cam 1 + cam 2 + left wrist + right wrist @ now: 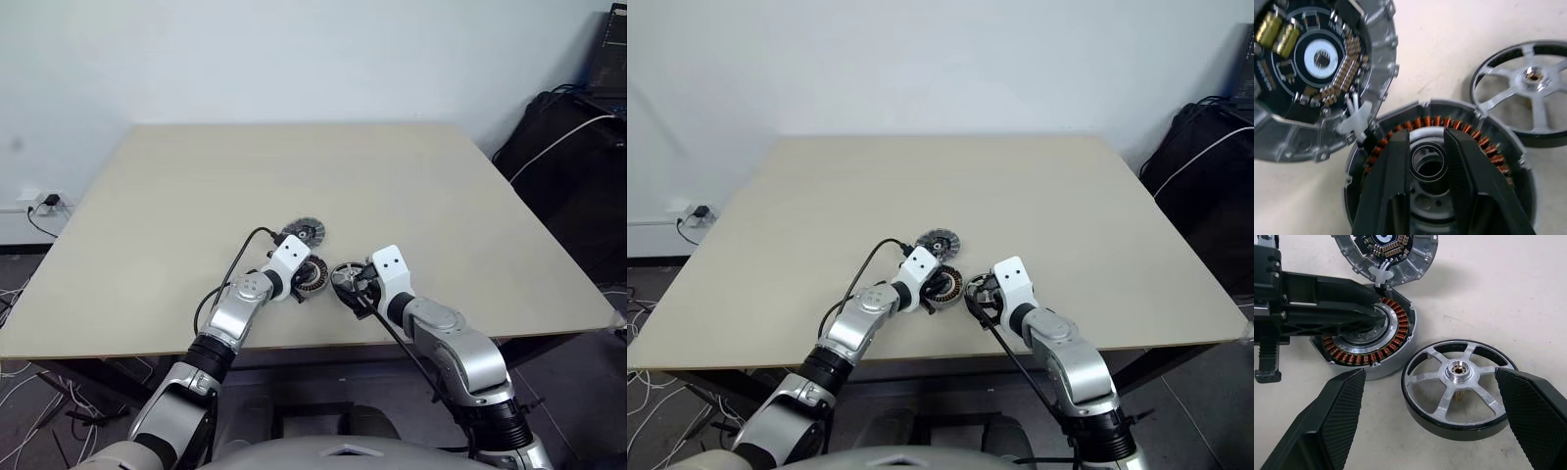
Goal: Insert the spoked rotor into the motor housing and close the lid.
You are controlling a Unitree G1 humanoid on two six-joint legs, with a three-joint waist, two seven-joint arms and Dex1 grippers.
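Note:
The motor housing (1369,352), ringed with coppery windings, lies near the table's front edge. Its lid (1317,73) is swung open behind it on a white clip, showing a circuit board inside. My left gripper (1426,137) points down into the housing. Its fingers (1396,166) are closed on a small metal ring inside the pale centre ring. The spoked rotor (1458,370) lies flat on the table just right of the housing. My right gripper (1430,377) is wide open, with one finger on each side of the rotor and neither touching it.
All the parts sit close to the front edge of the beige table (392,176). A black bag (573,166) stands off the table's right side. Cables are on the floor and a socket is low on the wall to the left.

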